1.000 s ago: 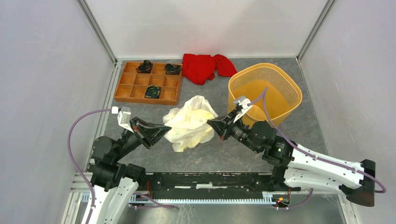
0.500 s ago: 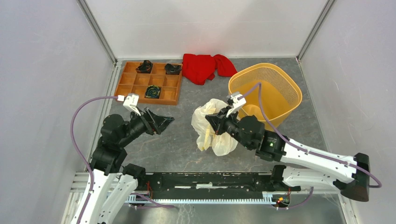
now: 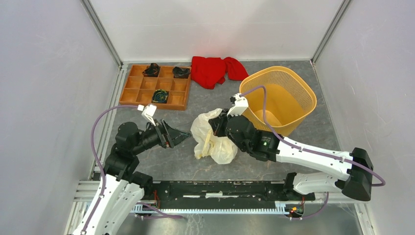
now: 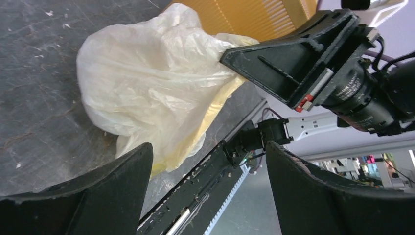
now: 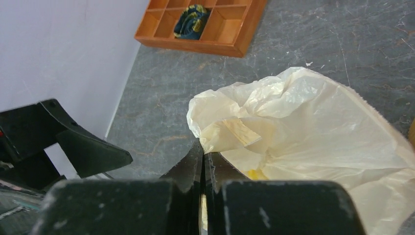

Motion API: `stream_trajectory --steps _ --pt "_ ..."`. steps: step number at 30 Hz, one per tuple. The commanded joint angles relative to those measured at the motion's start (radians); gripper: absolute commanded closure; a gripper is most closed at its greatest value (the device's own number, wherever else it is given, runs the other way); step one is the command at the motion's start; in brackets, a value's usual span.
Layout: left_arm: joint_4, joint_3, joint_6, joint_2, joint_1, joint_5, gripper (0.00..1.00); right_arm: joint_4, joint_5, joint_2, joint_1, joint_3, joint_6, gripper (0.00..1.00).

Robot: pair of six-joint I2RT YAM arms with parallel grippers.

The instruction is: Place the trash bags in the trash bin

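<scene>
Beside the lattice-mesh bin (image 3: pixel 299 84), right claw (image 5: pixel 202 149) pinches wrinkly translucent bag (image 3: pixel 216 145).

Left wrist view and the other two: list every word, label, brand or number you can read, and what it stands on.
White lettering on the right arm's black wrist housing, seen in the left wrist view: too small and blurred to read.
No text shows on the trash bag, the trash bin or the wooden tray.
Nothing else is legible in any view.
</scene>
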Motion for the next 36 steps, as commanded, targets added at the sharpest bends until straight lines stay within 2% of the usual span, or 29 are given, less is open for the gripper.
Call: stream_trajectory --steps 1,6,11,14,16,20,25,27,29,30,33,36 --pt "-0.064 0.064 0.081 0.023 -0.024 -0.09 0.11 0.011 0.08 -0.001 0.0 0.069 0.121 0.97" --pt "-0.066 0.104 0.108 0.104 -0.148 -0.243 0.13 -0.023 0.087 0.023 0.001 0.103 0.258 0.97" --pt "-0.026 0.142 0.133 0.211 -0.452 -0.504 0.13 -0.006 0.106 0.033 0.001 0.114 0.305 0.97" --pt "-0.01 0.152 0.14 0.284 -0.569 -0.658 0.17 -0.026 0.094 0.045 0.001 0.141 0.3 0.96" --pt "-0.009 0.147 0.139 0.321 -0.589 -0.738 0.24 -0.036 0.088 0.043 0.001 0.144 0.299 0.96" --pt "0.011 0.131 0.125 0.379 -0.589 -0.783 0.44 -0.039 0.083 0.013 0.001 0.113 0.305 0.95" --pt "-0.019 0.133 0.098 0.364 -0.589 -0.884 0.59 -0.031 0.086 -0.039 0.002 0.059 0.32 0.95" --pt "-0.022 0.134 0.098 0.344 -0.589 -0.894 0.72 -0.016 0.078 -0.053 0.001 0.043 0.313 0.94" --pt "-0.047 0.153 0.102 0.334 -0.589 -0.899 0.94 -0.001 0.082 -0.062 0.001 0.036 0.267 0.85" --pt "-0.073 0.17 0.103 0.329 -0.59 -0.904 0.98 0.003 0.085 -0.066 0.0 0.036 0.219 0.79" --pt "-0.14 0.21 0.115 0.291 -0.589 -0.908 0.98 0.038 0.087 -0.087 0.001 0.016 0.015 0.55" --pt "-0.185 0.236 0.132 0.239 -0.589 -0.88 0.98 0.116 0.01 -0.145 0.001 -0.019 -0.296 0.36"
